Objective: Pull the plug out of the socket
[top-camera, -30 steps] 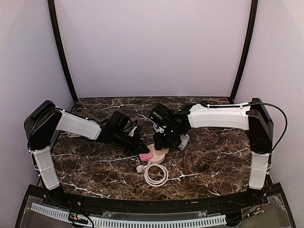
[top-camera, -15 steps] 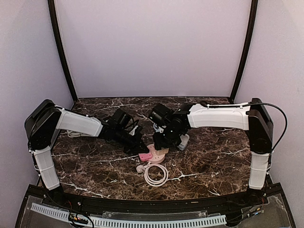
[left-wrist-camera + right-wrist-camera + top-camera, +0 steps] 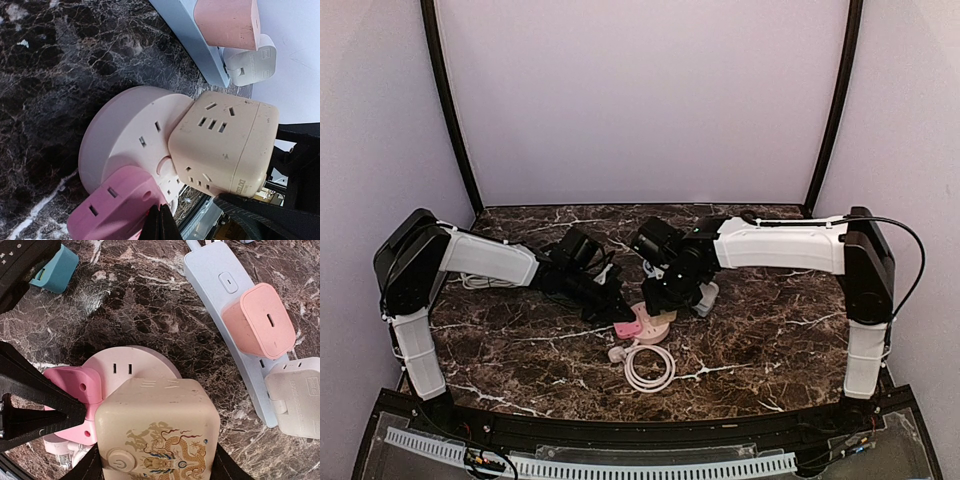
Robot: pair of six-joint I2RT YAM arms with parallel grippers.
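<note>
A round pale-pink socket [image 3: 658, 321] lies mid-table, also seen in the left wrist view [image 3: 125, 135] and the right wrist view [image 3: 131, 365]. A cream cube plug [image 3: 157, 430] with a dragon print stands plugged in it, and also shows in the left wrist view [image 3: 225, 140]. My right gripper [image 3: 157, 467] is shut on the cube's two sides; from above it [image 3: 665, 292] sits over the socket. A pink plug [image 3: 120, 210] sits in the socket's near-left side. My left gripper [image 3: 160, 226] is shut, its tips against the pink plug [image 3: 627, 328].
A pale-blue power strip [image 3: 225, 305] lies just right of the socket, holding a salmon charger [image 3: 257, 320] and a white plug [image 3: 295, 395]. A teal adapter [image 3: 55, 267] lies behind. A coiled white cable [image 3: 648, 368] lies in front of the socket.
My left gripper has stayed at the pink plug and socket. My right gripper has stayed on the cream cube.
</note>
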